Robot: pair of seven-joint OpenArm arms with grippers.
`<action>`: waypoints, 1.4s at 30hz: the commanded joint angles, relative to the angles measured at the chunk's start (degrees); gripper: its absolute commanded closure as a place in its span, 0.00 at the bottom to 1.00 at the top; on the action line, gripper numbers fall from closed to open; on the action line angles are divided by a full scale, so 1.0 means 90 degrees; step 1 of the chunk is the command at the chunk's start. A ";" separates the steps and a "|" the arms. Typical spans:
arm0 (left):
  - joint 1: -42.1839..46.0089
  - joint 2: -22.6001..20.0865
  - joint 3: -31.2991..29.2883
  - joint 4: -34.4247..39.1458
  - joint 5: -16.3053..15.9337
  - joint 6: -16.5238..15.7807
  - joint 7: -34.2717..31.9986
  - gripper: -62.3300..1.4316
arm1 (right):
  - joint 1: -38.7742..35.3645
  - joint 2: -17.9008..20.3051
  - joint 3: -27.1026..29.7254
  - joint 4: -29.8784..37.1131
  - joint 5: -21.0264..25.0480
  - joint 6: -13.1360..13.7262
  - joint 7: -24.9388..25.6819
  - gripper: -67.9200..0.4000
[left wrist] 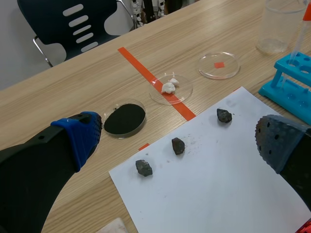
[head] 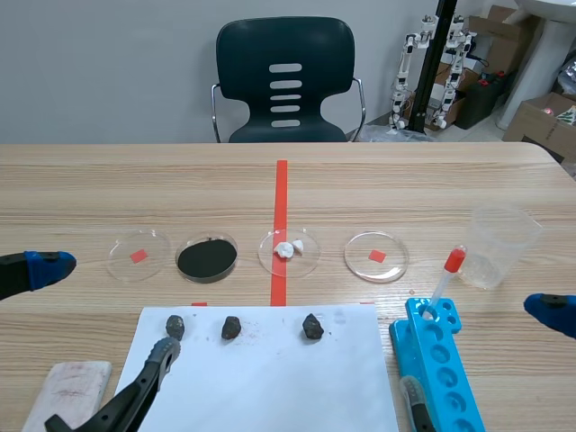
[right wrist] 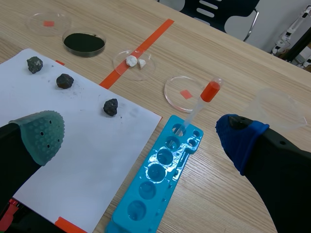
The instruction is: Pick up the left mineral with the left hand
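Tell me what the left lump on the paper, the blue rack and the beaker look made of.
Left lump: likely rock or ore; dark grey, rough, matte, irregular faces. Blue rack: moulded plastic, glossy, with bright highlights on its wells. Beaker: clear, slightly hazy walls, probably plastic, though glass cannot be ruled out.
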 commanded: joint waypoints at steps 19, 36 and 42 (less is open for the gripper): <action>-0.2501 0.0345 0.0551 0.0051 -0.2543 0.1297 0.6135 0.00 | 0.0056 0.0066 0.0005 0.0148 0.0044 -0.0019 0.0090 0.00; -0.4787 0.1268 0.1350 -0.1557 -0.1469 0.3041 0.8104 0.00 | 0.0056 0.0066 0.0005 0.0148 0.0044 -0.0019 0.0090 0.00; -0.5462 0.1268 0.1814 -0.2310 -0.1469 0.3806 0.8590 0.00 | 0.0056 0.0066 0.0005 0.0148 0.0044 -0.0019 0.0090 0.00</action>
